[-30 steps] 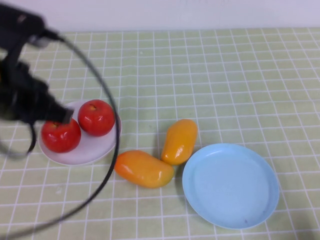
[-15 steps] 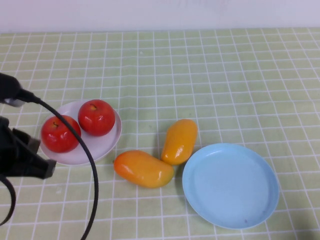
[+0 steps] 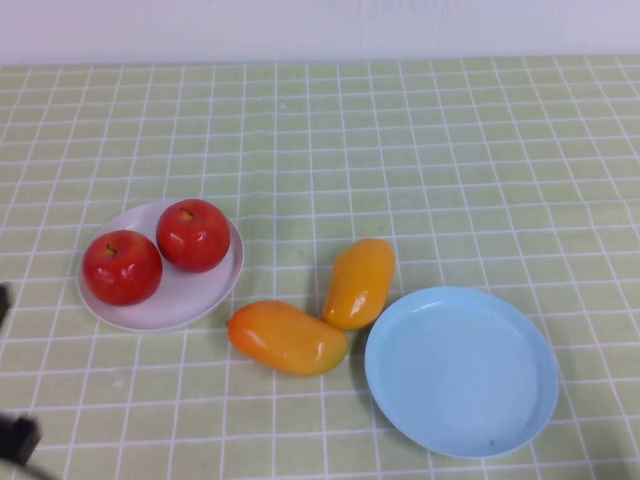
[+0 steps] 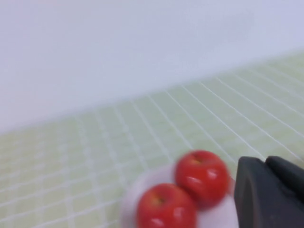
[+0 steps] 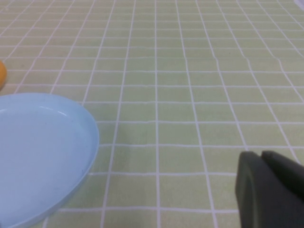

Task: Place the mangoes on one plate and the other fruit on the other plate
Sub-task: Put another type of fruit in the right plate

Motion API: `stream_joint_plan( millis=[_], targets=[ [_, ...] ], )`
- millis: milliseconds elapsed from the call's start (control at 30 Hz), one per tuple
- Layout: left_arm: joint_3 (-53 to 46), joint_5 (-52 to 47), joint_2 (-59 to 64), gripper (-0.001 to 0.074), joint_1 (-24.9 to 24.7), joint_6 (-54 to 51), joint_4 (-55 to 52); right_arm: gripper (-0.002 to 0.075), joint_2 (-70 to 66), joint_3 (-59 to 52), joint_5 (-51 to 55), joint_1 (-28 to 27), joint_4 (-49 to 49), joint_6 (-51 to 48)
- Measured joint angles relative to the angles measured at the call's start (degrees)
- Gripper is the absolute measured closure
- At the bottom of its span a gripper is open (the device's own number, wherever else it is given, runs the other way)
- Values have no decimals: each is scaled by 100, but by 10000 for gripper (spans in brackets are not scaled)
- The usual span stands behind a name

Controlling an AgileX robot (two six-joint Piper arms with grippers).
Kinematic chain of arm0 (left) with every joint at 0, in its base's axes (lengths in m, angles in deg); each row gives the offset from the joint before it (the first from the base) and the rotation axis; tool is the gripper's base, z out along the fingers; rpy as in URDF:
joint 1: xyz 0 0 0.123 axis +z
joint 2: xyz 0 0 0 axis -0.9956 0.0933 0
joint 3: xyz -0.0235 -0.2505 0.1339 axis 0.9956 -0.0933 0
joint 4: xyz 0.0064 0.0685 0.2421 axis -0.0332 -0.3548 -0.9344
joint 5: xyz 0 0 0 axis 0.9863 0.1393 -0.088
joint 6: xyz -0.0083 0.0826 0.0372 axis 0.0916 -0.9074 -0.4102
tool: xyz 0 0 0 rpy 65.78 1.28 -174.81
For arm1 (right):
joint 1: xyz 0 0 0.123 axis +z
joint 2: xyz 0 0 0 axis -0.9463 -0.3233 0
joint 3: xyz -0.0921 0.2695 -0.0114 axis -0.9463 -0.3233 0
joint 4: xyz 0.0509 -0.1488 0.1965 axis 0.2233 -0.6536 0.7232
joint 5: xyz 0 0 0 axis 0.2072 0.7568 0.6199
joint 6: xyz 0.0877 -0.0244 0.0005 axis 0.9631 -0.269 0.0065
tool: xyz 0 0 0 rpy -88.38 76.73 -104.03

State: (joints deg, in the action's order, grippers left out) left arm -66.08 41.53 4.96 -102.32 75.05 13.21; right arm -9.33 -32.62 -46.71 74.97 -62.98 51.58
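Two plates, two mangoes and two apples sit on the green checked table (image 3: 450, 150), and neither tool holds any of them.

Biggest is the light blue plate (image 3: 461, 371), bare. It lies just ahead of the right tool (image 5: 270, 192), off to that tool's left; the right tool hovers low over bare cloth beside its rim, jaws closed on nothing. From the raised camera this tool is out of sight.

Next is the white plate (image 3: 190, 295), smaller, carrying both red apples. It lies just ahead of the left tool (image 4: 270, 192), which hangs back from it, lifted well off the table, shut and empty-handed. From above, only a dark scrap of the left arm (image 3: 15, 438) shows at the near left corner.

Then the mangoes, both on the cloth between the plates, on neither. The lower mango (image 3: 287, 337) lies on its side, well off to the left tool's right, closer to the white plate than its partner. The upper mango (image 3: 359, 282) stands angled, its lower end touching the first mango, its side close to the blue plate's rim; a sliver of orange shows at the edge of the right wrist view.

Smallest are the apples: the near apple (image 3: 121, 267) and the far apple (image 3: 192, 235), touching each other on the white plate.
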Motion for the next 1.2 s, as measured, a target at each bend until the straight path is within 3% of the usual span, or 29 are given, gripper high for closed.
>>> stream_joint_plan(
  millis=[233,367,533,900,1200],
  targets=[
    [-1277,387,-1790,732,875,88,109,743,0,0,0,0,0,0],
    [-1718,387,-2411,732,1105,125,109,743,0,0,0,0,0,0],
    [-1958,167,-2568,732,1141,125,140,743,0,0,0,0,0,0],
    [-1969,-1749,-2578,733,1244,136,140,743,0,-9,0,0,0,0],
    [-1969,-1767,-2580,733,1244,136,140,743,0,-9,0,0,0,0]
  ],
)
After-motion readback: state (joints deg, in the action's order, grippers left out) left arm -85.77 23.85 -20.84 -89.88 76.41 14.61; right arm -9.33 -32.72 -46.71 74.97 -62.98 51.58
